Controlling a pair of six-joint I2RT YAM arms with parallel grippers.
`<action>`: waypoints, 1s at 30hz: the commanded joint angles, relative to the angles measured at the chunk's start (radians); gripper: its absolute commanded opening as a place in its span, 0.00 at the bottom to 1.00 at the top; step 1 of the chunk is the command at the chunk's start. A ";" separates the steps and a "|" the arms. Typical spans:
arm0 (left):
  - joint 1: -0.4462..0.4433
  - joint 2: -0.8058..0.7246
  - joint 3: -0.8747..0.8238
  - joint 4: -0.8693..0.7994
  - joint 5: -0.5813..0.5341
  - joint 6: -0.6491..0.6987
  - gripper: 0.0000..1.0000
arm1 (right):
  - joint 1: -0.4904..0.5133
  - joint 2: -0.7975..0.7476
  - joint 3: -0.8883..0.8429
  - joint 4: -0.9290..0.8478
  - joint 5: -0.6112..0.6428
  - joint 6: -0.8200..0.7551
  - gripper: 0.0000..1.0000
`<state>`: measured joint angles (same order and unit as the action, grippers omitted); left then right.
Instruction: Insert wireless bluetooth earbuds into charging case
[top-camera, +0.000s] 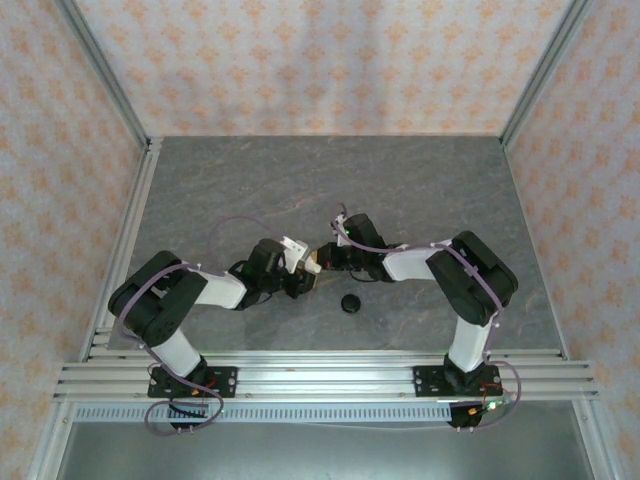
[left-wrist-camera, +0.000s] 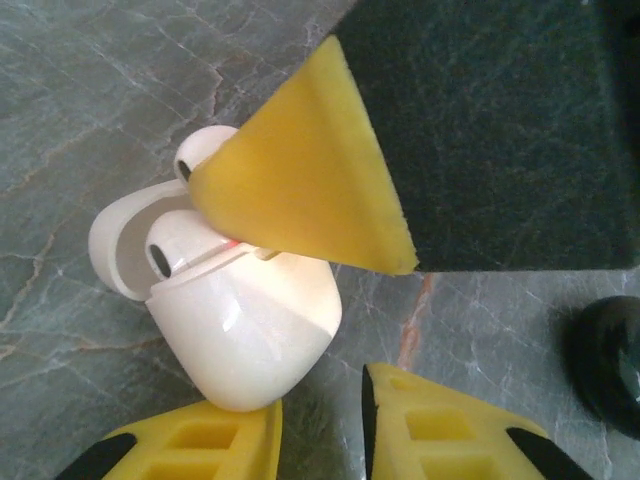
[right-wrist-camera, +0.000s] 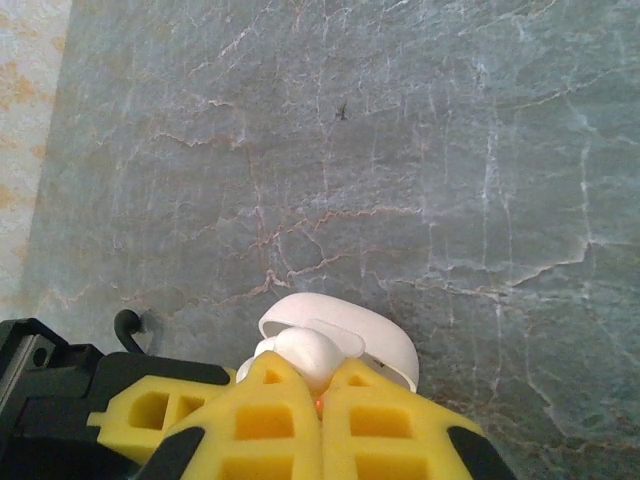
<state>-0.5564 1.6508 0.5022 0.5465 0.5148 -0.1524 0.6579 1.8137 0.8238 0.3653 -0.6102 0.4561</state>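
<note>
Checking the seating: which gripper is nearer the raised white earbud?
Right gripper: its shut jaws touch the earbud; the left gripper sits at the case base.

Your left arm (top-camera: 170, 305) and right arm (top-camera: 470, 280) are built alike: white links between bulky black joints, each on a black base plate, with a thin lilac cable (top-camera: 235, 222) looping alongside. Your fingers (right-wrist-camera: 265, 420) are yellow plastic with rectangular hollow cells and black patches.
</note>
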 joint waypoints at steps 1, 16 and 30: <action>0.003 -0.009 0.098 0.122 -0.059 0.028 0.31 | 0.032 0.053 -0.032 -0.106 -0.097 -0.020 0.05; 0.032 -0.134 0.154 -0.216 -0.053 -0.029 0.54 | 0.030 0.045 -0.003 -0.209 -0.023 -0.088 0.04; 0.113 -0.153 0.280 -0.490 0.112 -0.035 0.57 | 0.030 0.060 0.038 -0.242 -0.024 -0.117 0.04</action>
<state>-0.4549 1.5188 0.7532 0.1211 0.5762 -0.2012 0.6762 1.8252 0.8722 0.2733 -0.6415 0.3744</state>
